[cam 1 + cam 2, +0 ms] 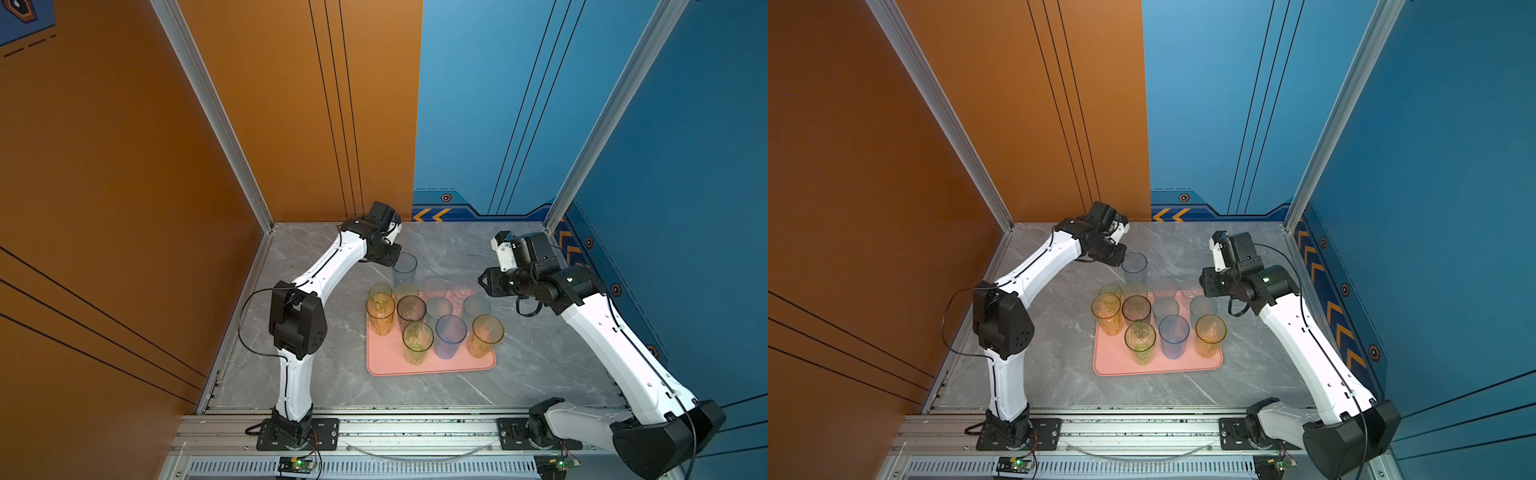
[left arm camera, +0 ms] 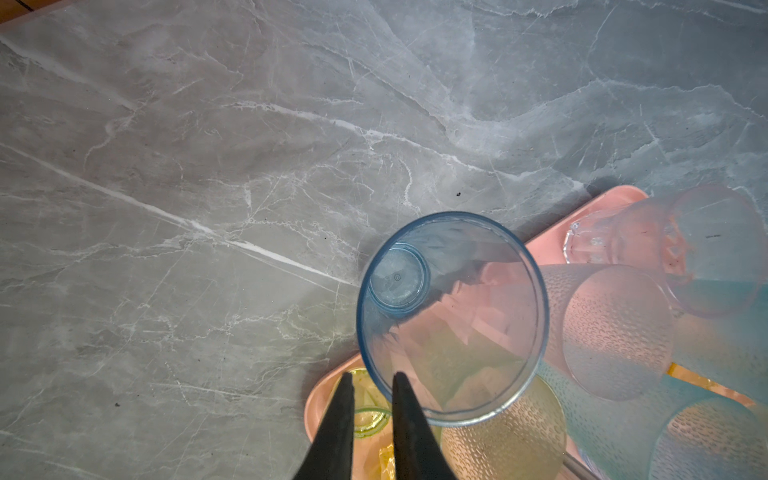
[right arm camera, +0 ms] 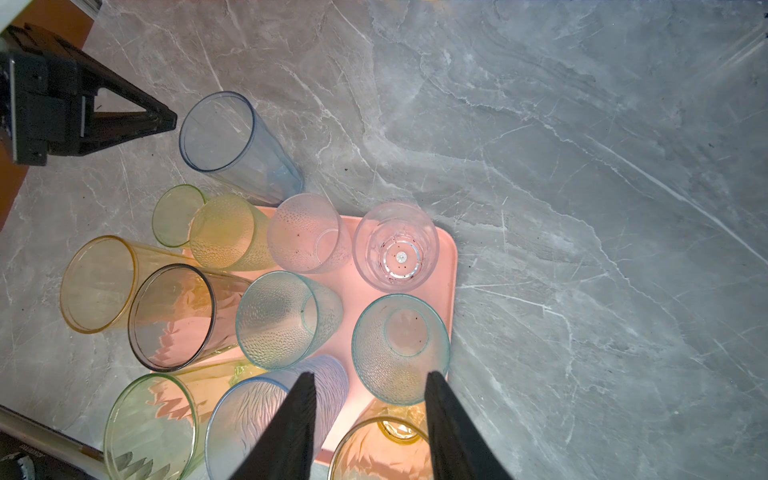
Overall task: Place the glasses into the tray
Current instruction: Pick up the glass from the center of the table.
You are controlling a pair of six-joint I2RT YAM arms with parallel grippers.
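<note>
The salmon-pink tray (image 1: 388,368) lies near the middle of the grey marbled worktop (image 1: 540,365). It is crowded with upright glasses (image 1: 417,343) in yellow, green, teal, blue, smoky and clear tints, and only the strip along its near edge is bare. One tall pale-blue tumbler (image 1: 404,266) stands upright on the worktop itself, just beyond the tray's far left corner, toward the worktop's far edge. The left claw (image 2: 371,376) sits at that tumbler's rim on the side facing the worktop's left edge. Its fingers (image 2: 407,415) are only a narrow gap apart, and whether they pinch the rim or merely stand beside it cannot be told. The right claw (image 3: 370,374) hovers above the tray's far right corner, partly open and holding nothing, with teal and clear glasses below it.
</note>
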